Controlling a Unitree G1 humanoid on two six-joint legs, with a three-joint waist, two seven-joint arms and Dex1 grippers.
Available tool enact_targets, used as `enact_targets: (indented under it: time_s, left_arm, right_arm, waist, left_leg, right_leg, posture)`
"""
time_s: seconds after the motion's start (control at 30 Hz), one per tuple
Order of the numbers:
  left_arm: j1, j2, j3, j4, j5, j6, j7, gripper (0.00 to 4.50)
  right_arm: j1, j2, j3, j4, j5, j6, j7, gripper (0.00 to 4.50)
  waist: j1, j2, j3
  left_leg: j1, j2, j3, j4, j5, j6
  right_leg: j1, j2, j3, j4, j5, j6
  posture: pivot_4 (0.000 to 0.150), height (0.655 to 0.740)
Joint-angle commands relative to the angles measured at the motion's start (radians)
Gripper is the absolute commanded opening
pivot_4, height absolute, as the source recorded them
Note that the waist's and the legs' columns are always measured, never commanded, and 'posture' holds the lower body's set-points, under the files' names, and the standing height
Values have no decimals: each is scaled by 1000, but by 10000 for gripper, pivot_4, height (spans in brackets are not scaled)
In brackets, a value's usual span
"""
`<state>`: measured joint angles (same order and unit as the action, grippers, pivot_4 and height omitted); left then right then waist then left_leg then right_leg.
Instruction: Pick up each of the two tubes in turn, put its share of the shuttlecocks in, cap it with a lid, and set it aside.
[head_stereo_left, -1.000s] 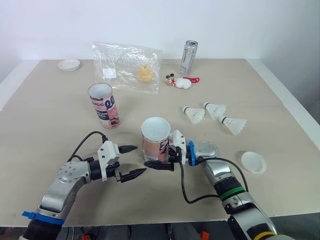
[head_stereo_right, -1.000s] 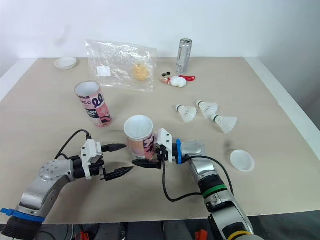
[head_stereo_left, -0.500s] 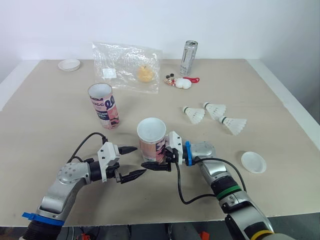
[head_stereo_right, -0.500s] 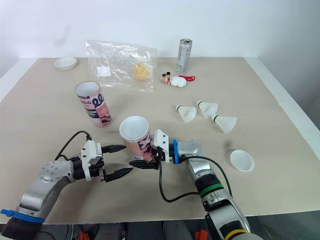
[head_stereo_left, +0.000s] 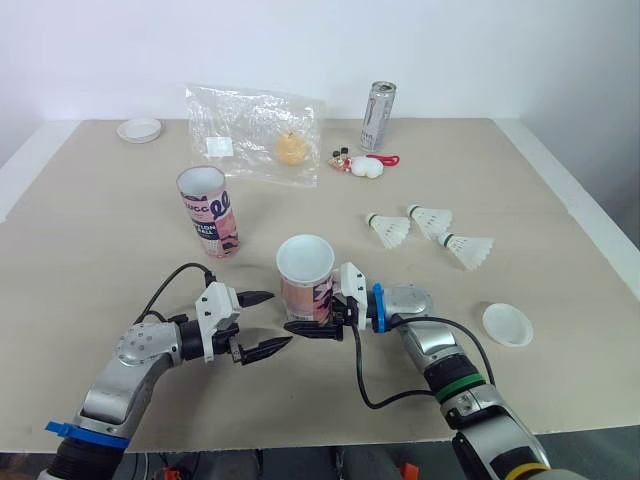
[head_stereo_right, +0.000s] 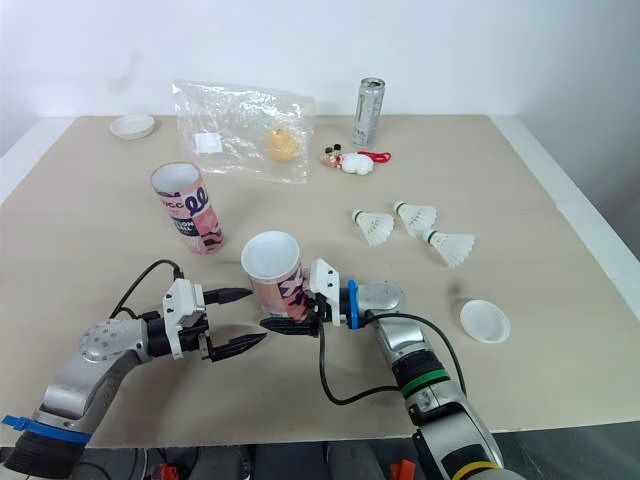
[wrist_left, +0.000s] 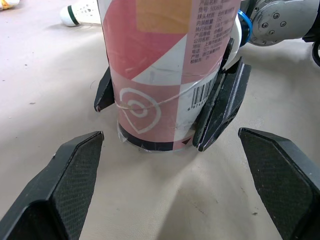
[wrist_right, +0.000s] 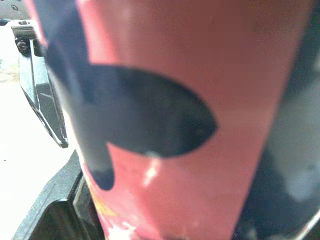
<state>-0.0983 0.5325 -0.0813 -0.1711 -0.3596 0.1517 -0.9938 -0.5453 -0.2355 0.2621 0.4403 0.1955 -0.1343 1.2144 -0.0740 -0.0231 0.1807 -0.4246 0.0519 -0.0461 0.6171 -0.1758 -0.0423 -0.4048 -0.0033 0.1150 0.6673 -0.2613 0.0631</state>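
Right fingers: the right gripper (head_stereo_left: 305, 322) is clenched on the base of the near tube (head_stereo_left: 306, 280); its black fingers (wrist_left: 220, 107) press on two opposite sides of the tube, low down.
Left fingers: the left gripper (head_stereo_left: 268, 321) is released, its fingers (wrist_left: 70, 180) spread wide. It holds nothing, points at the near tube from the left and is just beside it, not touching.
Near tube: it stands upright near the front edge of the counter (head_stereo_left: 120, 250), about the middle, with its mouth open and no lid on it. The base seems to rest on the counter; I cannot tell if it is a little lifted.
Second tube: the second tube (head_stereo_left: 207, 212) stands upright and open, further back and to the left.
Shuttlecocks: three shuttlecocks (head_stereo_left: 388, 229) (head_stereo_left: 430, 220) (head_stereo_left: 470, 249) lie close together on the right half.
Lids: one lid (head_stereo_left: 507, 324) is near the right edge, the other lid (head_stereo_left: 138, 129) in the far left corner.
Open room: bare counter lies along the left side and between the tubes and the shuttlecocks.
Far edge: a plastic bag (head_stereo_left: 255, 133), a can (head_stereo_left: 377, 102) and a small toy (head_stereo_left: 360, 165).
Hidden: the inside of both tubes is hard to make out.
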Motion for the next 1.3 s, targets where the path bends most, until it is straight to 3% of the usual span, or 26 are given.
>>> enact_targets:
  time_s: [0.03,0.5,0.77,0.93,1.1,1.3]
  left_arm:
    - [-14,6,4,-8,0,-23,-10,45000]
    - [-53,-4,-5,19,7,-28,-25,45000]
    - [-99,-9,-47,15,-8,-16,-75,45000]
    - [-158,-27,-92,26,-10,-7,-117,45000]
    - [-225,-43,-154,52,-13,0,-199,45000]
    - [-257,-50,-165,62,-12,8,-222,45000]
  right_arm:
    - [16,-13,-18,-32,11,9,-8,39379]
    - [54,-38,-45,-134,43,51,-58,39379]
    - [241,-123,-249,-570,201,257,-263,39379]
    - [377,-133,-455,-783,292,358,-480,39379]
    - [495,-134,-745,-742,256,318,-721,39379]
    - [525,-162,-878,-563,209,265,-840,39379]
  waist:
    - [0,0,0]
    - [0,0,0]
    - [8,0,0]
    - [21,0,0]
    - [26,0,0]
    - [23,2,-1]
  left_leg:
    - [0,0,0,0,0,0]
    - [0,0,0,0,0,0]
    - [-2,-1,-1,0,0,0]
    - [-2,-1,-1,0,0,0]
    - [-1,-1,1,1,0,0]
    - [-1,-1,2,1,0,0]
  right_leg:
    - [0,0,0,0,0,0]
    - [0,0,0,0,0,0]
    - [-1,-1,0,0,-1,1]
    - [-1,0,0,0,-2,1]
    - [0,-1,2,0,0,2]
    - [0,-1,3,0,0,2]
  posture:
    - [1500,7400]
    - [1500,7400]
    - [1500,7400]
    - [1500,7400]
    - [1500,7400]
    - [1500,7400]
